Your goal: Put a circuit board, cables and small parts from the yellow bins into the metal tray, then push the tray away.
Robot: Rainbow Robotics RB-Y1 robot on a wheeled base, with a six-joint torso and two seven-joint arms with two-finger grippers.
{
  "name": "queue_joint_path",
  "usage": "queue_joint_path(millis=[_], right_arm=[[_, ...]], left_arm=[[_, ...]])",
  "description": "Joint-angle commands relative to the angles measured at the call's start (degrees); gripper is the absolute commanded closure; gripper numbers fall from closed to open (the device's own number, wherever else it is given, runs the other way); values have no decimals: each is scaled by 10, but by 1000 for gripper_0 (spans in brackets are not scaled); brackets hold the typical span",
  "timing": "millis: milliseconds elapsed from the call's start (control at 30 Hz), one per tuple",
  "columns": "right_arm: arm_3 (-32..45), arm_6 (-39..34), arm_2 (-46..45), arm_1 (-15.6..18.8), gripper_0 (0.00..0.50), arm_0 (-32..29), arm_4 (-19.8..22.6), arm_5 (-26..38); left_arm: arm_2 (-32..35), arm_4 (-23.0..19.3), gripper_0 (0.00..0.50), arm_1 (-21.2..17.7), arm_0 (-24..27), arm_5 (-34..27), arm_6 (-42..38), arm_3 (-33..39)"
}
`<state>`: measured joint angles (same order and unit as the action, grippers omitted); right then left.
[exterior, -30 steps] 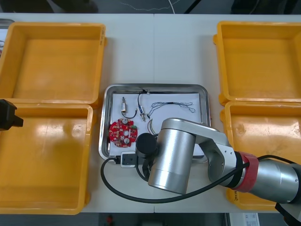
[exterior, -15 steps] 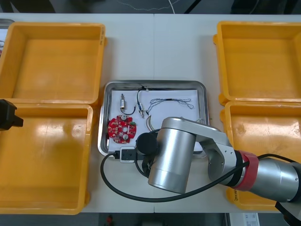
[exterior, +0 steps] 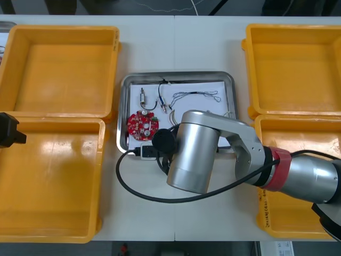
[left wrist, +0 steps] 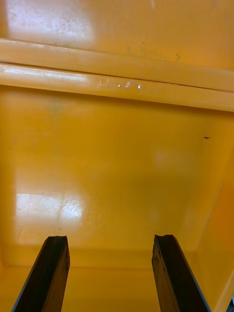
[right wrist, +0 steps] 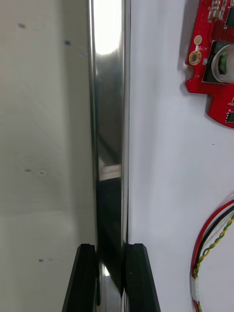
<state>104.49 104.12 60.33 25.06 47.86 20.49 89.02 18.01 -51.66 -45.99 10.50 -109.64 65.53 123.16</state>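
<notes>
The right fingers (right wrist: 87,278) are clenched on the near rim of the tray (exterior: 230,85), which holds a circuit board (exterior: 142,126), cables (exterior: 194,96) and small metal parts (exterior: 144,97). Should that thin rim slip mid-push, the tray could skew against the empty yellow bins (exterior: 53,181) beside it. The left fingers (left wrist: 52,273) hang released over one, left of the tray.

Looking down on my light table (exterior: 176,48) now, a thin seam running from its far edge toward the middle. On my left, two yellow bins sit on it, the far one (exterior: 59,31) and the near one (exterior: 99,176), butted rim to rim. Same on my right: far bin (exterior: 293,28) and near bin (exterior: 298,119), touching too. Between the pairs, flat on the tabletop, sits the metal tray (exterior: 176,75), its sides just beside the bins. Up close, its shiny edge (right wrist: 109,97) stands against the pale, speckled table surface (right wrist: 44,122).
</notes>
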Motion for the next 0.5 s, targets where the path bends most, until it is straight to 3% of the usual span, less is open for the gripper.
queue_joint_path(millis=[33, 500], right_arm=[[-25, -1, 8, 8, 500, 58, -4, -6], [-121, 6, 8, -1, 500, 131, 38, -59]], left_arm=[[16, 4, 0, -5, -10, -4, 29, 16], [16, 4, 0, -5, -10, -4, 29, 16]])
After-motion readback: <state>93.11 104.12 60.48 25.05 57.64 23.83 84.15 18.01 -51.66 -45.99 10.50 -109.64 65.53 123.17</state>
